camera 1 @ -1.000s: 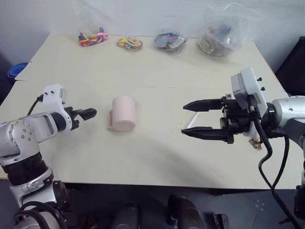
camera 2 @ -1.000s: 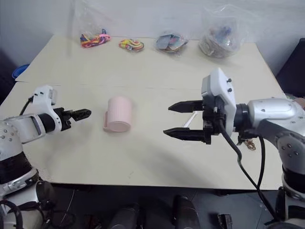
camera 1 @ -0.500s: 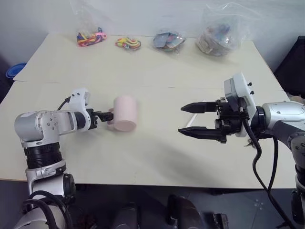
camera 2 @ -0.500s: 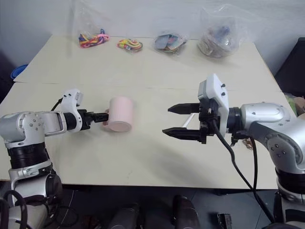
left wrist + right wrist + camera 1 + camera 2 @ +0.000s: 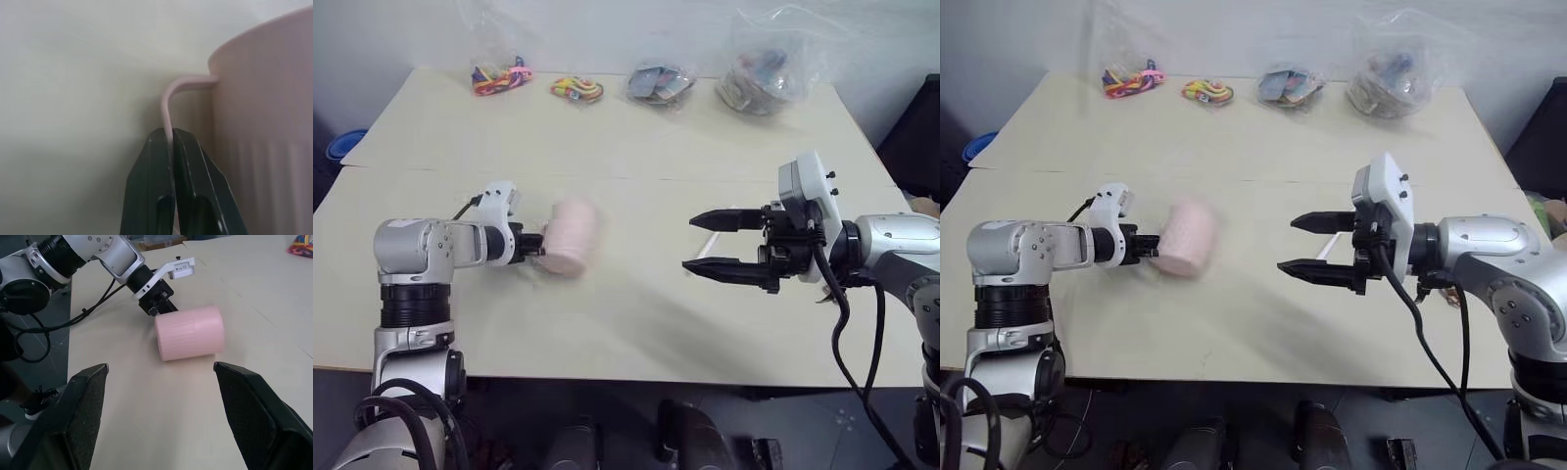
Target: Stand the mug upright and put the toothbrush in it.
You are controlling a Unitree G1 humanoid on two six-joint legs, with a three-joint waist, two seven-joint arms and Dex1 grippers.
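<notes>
The left gripper (image 5: 534,245) reaches steeply down to the table (image 5: 626,323) from the robot's left, its forearm bent in at the elbow and pointing toward the middle. Its two black fingers (image 5: 188,166) are clamped tight on the thin handle (image 5: 168,105) of the mug (image 5: 570,235), which shows in the left wrist view as a pink strip pinched between them. The mug lies on its side just past the fingertips, its ribbed wall facing up and its image smeared.

The right gripper (image 5: 720,243) hangs above the table on the robot's right, turned sideways so that it points toward the mug, one finger above the other. The fingers stand well apart with nothing between them, and the right wrist view looks out between them at the mug and the left arm beyond. Behind the upper finger lies the toothbrush (image 5: 712,244), a slim white stick on the tabletop, partly hidden by the gripper and well apart from the mug.

Along the far edge of the table sit clear plastic bags (image 5: 769,59) and small heaps of coloured items (image 5: 578,89). A blue object (image 5: 347,144) shows past the table's far left corner.
</notes>
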